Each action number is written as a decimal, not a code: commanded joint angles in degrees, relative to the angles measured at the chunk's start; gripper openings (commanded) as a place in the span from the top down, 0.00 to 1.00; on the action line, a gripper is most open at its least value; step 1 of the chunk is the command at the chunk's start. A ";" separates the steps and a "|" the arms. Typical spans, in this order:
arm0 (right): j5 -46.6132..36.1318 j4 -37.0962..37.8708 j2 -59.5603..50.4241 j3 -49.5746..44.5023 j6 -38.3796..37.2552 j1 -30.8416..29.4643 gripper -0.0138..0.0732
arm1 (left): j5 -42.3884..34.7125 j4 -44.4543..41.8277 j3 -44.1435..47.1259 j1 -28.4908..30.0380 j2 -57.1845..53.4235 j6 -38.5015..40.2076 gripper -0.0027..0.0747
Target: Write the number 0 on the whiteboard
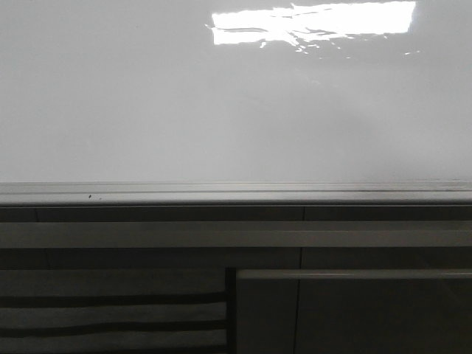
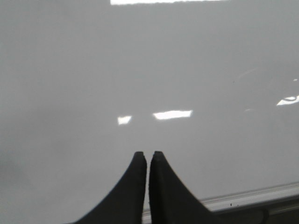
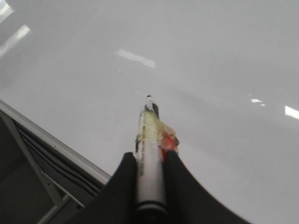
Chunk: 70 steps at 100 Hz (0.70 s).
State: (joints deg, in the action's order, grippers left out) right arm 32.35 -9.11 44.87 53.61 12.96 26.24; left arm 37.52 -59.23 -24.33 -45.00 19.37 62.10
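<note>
The whiteboard (image 1: 221,110) fills the upper front view, glossy white with a silver frame edge along its near side; no arm shows in that view. I see no drawn line on it, so the number 0 is not in view. My right gripper (image 3: 150,156) is shut on a white marker (image 3: 149,154) wrapped in yellowish and red tape. The marker's black tip (image 3: 149,97) points at the whiteboard (image 3: 210,70); whether it touches the surface I cannot tell. My left gripper (image 2: 146,154) hangs over the whiteboard (image 2: 140,70), shut with nothing between its fingers.
Bright light glare (image 1: 313,22) reflects off the board's far part. In front of the board's frame edge (image 1: 236,193) lie dark grey slatted panels (image 1: 110,310) and pale rails (image 1: 236,236). The frame edge (image 3: 56,144) also runs beside the right gripper.
</note>
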 commanded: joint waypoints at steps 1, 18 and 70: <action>-4.37 -0.41 -0.01 1.94 0.76 0.08 0.90 | -3.11 -2.53 0.35 0.12 -0.69 0.65 0.99; -4.47 -0.41 -0.12 0.87 1.13 0.08 0.90 | -6.07 -2.63 3.84 0.12 -4.76 3.31 0.99; -5.38 -1.56 -2.03 -2.48 1.13 0.08 0.90 | 1.40 -3.52 4.77 0.12 -10.77 3.42 0.99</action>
State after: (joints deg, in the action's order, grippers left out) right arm 32.01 -9.85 43.22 49.67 13.25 26.24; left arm 40.62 -59.91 -18.23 -45.00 7.84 64.85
